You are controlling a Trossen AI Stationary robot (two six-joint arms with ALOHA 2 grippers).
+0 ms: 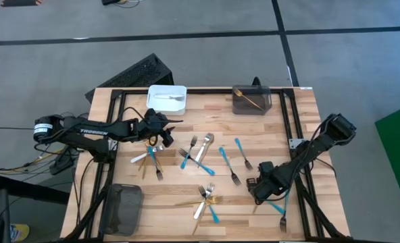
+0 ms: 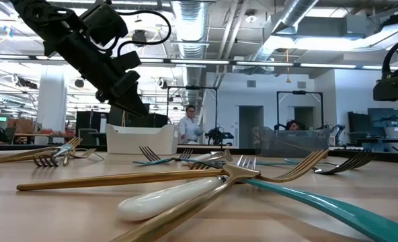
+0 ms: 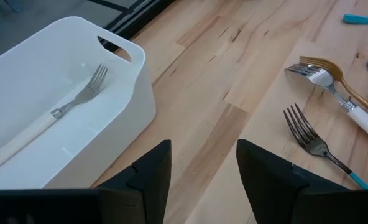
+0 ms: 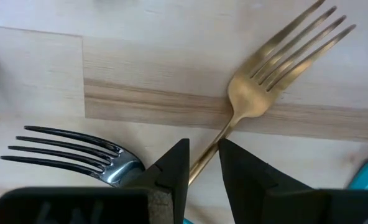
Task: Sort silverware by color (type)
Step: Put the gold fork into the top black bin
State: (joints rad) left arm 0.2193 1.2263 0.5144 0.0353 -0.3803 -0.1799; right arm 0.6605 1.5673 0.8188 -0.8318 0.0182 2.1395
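Silverware lies scattered on the wooden table point(image 1: 308, 115): blue-handled forks point(image 1: 243, 152), a white-handled piece point(image 1: 203, 147), and a crossed cluster point(image 1: 208, 199) near the front. My right gripper point(image 4: 204, 168) points down at the front right, part open around a gold fork point(image 4: 265, 87); a dark fork point(image 4: 78, 149) lies beside it. My left gripper point(image 3: 202, 168) hovers open over bare wood beside the white bin point(image 3: 134, 106), which holds a white-handled fork point(image 3: 59, 112). Nothing sits between its fingers. My right gripper has the gold fork's handle point(image 4: 207, 155), just below the neck, between its two fingers, which come from above and point down, across the handle. The tines stick out beyond the fingers. The fingers hide the rest of the handle. Whether the fork is off the table, I cannot tell.
A dark grey bin point(image 1: 252, 101) with a gold piece stands at the far edge, right of the white bin point(image 1: 167, 98). A dark mesh bin point(image 1: 122, 208) sits at the front left corner. More forks lie near my left gripper point(image 1: 151, 154). A blue-handled fork point(image 1: 281, 216) lies by my right gripper.
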